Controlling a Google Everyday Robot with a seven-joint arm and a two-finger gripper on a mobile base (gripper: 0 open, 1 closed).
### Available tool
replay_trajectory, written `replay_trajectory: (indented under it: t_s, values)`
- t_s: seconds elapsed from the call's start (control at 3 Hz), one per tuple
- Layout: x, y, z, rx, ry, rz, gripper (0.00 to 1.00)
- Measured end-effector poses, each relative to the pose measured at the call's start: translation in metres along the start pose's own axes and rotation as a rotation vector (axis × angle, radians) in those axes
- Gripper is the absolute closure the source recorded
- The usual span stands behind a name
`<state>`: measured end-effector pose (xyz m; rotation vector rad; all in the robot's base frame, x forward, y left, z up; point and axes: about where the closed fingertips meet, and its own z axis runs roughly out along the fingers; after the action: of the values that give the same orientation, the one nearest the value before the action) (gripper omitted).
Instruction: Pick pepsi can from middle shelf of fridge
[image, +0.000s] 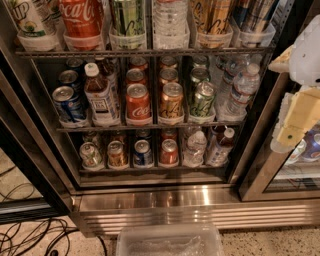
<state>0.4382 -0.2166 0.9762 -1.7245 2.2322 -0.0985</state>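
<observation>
Camera view, the only one. You are facing the fridge (42, 150) from slightly above. The pepsi can (67, 104) is sitting upright at the front of the far-left lane on the middle shelf (150, 127), silver top showing, with a second blue can just behind it. A bottle (100, 95) is standing just beside it on its right. The Coke can (138, 102) is leading the next lane over. The fridge's dark frame is running close on the can's left.

The end effector (295, 122) is hanging at the right edge of the picture, outside the cabinet and well apart from the can. Nothing seems to be in it. Whether it is apart or together, you cannot tell from here.

Step in hand, as I am reading it: the approach, barely begun. You are going to need a long sweep left across the shelf fronts before going in.
- Be keeping outside the front rail while crossing, so you are not clipping the front cans.
- Be lining up square on the left lane at can mid-height, under the rack of tall cans above.
- The gap is looking tight, frame on one side and bottle on the other, so be going in straight and slow.
- Be closing on the can's body, not its rim.
- Another blue can (142, 153) is sitting on the shelf below. Wrong shelf, so be ignoring it.
</observation>
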Motion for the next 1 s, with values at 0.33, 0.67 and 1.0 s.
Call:
replay_trajectory:
  t_s: [0.33, 0.67, 1.0]
  values:
    - [-0.002, -0.002, -0.002, 0.017, 0.006, 0.008, 0.00]
    - [-0.025, 0.021, 0.010, 0.023, -0.056, 0.044, 0.00]
    - [-0.065, 0.054, 0.047, 0.011, -0.127, 0.027, 0.00]
